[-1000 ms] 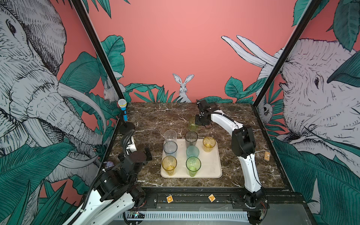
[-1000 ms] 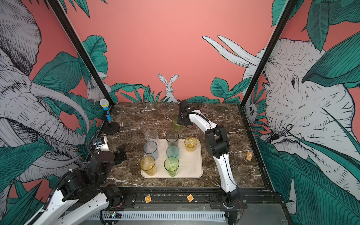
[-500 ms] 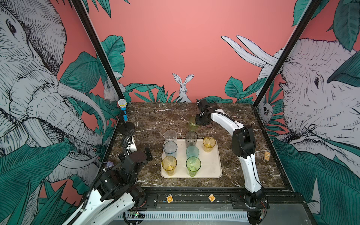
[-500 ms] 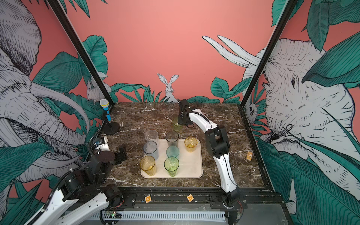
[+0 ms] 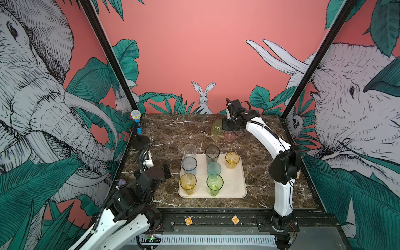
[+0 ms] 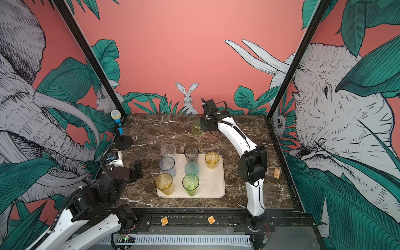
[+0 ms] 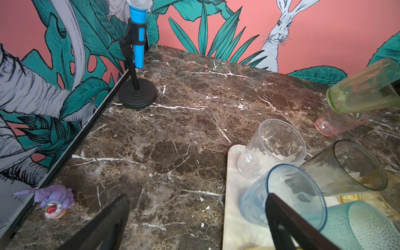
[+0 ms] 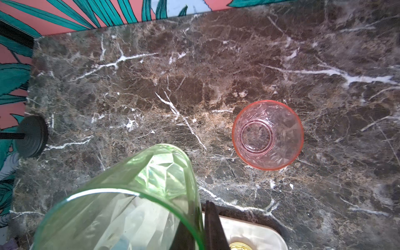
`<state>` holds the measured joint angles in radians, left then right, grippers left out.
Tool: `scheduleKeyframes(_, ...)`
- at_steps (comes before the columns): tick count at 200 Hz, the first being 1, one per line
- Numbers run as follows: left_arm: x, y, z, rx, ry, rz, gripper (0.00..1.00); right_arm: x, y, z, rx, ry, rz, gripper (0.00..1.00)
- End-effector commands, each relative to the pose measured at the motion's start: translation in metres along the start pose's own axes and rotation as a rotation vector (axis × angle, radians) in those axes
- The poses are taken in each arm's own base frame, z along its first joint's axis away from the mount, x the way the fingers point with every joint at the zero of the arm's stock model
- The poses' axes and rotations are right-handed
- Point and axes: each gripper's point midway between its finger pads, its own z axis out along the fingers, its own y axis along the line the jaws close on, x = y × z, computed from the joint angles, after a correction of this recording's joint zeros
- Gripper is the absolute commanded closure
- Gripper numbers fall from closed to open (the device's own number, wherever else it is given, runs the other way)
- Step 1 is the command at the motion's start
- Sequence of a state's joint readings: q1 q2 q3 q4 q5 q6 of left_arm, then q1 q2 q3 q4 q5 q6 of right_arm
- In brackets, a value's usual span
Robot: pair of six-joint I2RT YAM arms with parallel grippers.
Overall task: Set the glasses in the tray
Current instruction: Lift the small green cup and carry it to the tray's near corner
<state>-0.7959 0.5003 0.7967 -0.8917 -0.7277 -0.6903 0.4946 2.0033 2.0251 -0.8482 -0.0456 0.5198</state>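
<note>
Bench (image 5: 173,134) carried the tray (image 5: 234,184) near its front, w/ seven glasses upright on it & free room only along its right side, nearer than the amber glass (image 5: 232,159). Step in hand, prob.: carry the tall green glass (image 8: 129,205) there. It hung tilted, clear of the bench, at the far side, just beside the pink glass (image 8: 267,135), which stood on the bench, not yet trayed. Best done by levelling it first, passing round the amber one rather than over the tall ones, & seating the base flat before letting go. R arm (image 5: 264,134) stretched far fwd, wrist bent down; R jaws were clamped on the green glass's rim. L arm (image 5: 129,199) sat folded at the near-left corner, L jaws wide apart, holding nothing.
</note>
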Motion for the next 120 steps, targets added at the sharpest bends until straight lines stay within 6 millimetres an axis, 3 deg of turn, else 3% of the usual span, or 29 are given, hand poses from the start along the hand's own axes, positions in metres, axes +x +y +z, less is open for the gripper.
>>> scheduleKeyframes(1,0.002,-0.002,-0.002,0.013,0.023,-0.025,0.02,0.000,-0.002,-0.030,-0.002,-0.022,-0.025,0.97)
scheduleKeyframes(109,0.033,0.000,0.008,0.019,0.096,-0.057,0.04,0.043,-0.022,-0.119,0.007,-0.005,-0.125,0.97)
scheduleKeyframes(120,0.034,0.000,0.008,0.018,0.094,-0.053,0.04,0.051,-0.028,-0.121,0.026,0.015,-0.134,0.98)
